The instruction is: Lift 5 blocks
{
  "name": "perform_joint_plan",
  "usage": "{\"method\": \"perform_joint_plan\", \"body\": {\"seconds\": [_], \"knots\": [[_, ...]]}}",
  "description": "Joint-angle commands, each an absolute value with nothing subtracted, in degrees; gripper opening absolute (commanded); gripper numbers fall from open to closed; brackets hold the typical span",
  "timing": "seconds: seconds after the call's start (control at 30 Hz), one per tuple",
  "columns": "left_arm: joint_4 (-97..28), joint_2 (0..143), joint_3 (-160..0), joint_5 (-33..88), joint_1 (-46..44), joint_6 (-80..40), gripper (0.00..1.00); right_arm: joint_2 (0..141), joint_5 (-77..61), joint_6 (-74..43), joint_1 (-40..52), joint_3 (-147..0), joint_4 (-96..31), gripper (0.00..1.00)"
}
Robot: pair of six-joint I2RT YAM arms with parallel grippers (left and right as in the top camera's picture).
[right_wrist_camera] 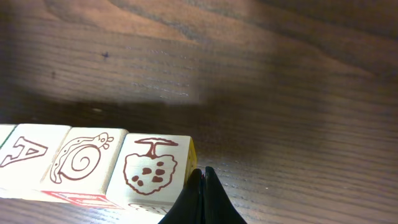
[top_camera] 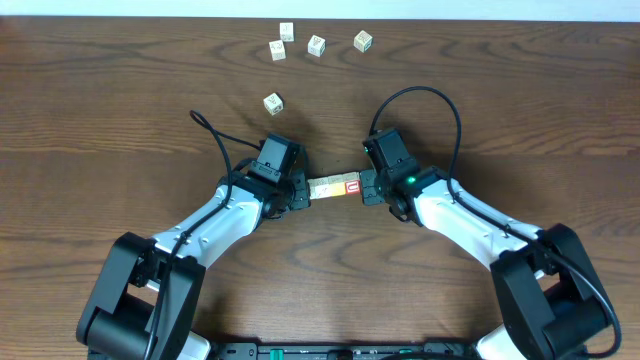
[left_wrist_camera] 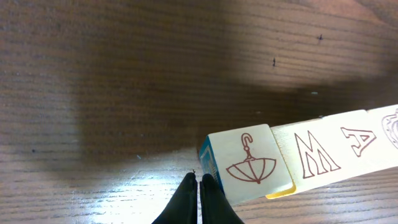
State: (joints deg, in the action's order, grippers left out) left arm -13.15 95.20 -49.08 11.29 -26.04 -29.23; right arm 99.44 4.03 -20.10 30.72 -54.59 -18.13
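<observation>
Between the two arms, near the middle of the wooden table (top_camera: 500, 80), a row of five picture blocks (top_camera: 335, 186) lies end to end, trapped lengthwise between the grippers. The left gripper (top_camera: 303, 190) has its fingers pressed together, the tips against the blue end face of the umbrella block (left_wrist_camera: 252, 163). Then come a W, an A and a snail. The right gripper (top_camera: 365, 186) is likewise closed tight, its tips against the yellow end face of the tree block (right_wrist_camera: 149, 169). Neither grips a block inside its jaws; the row is only squeezed from both ends. I cannot tell whether it sits on the wood or just off it. Four loose cubes (top_camera: 316, 45) lie scattered along the far edge, and a fifth cube (top_camera: 273, 102) lies nearer, just beyond the left gripper. Bare wood stretches wide to the left and right of the arms, and there is a clear strip between the row and that nearer cube.
</observation>
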Motion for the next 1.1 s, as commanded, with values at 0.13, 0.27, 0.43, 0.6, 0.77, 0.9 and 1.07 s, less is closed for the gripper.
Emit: {"method": "perform_joint_plan", "body": {"seconds": [0.13, 0.27, 0.43, 0.6, 0.77, 0.9, 1.07], "knots": [[-8.8, 94.2, -51.3, 28.9, -31.7, -29.5, 0.07, 101.4, -18.7, -20.4, 38.0, -55.4, -15.6, 0.01], [-8.8, 94.2, -51.3, 28.9, -31.7, -29.5, 0.07, 101.4, -18.7, -20.4, 38.0, -55.4, -15.6, 0.01], [-8.9, 94.2, -51.3, 28.9, -31.7, -29.5, 0.07, 101.4, -18.7, -20.4, 38.2, -55.4, -15.6, 0.01], [-8.9, 94.2, -50.5, 28.9, -31.7, -29.5, 0.07, 101.4, -18.7, -20.4, 38.4, -55.4, -15.6, 0.01], [-8.9, 94.2, -50.1, 28.9, -31.7, -29.5, 0.07, 101.4, -18.7, -20.4, 38.5, -55.4, -15.6, 0.01], [-8.9, 94.2, -50.1, 28.9, -31.7, -29.5, 0.07, 101.4, -18.7, -20.3, 38.5, -55.4, -15.7, 0.01], [-8.9, 94.2, -50.1, 28.9, -31.7, -29.5, 0.07, 101.4, -18.7, -20.3, 38.5, -55.4, -15.8, 0.02]]}}
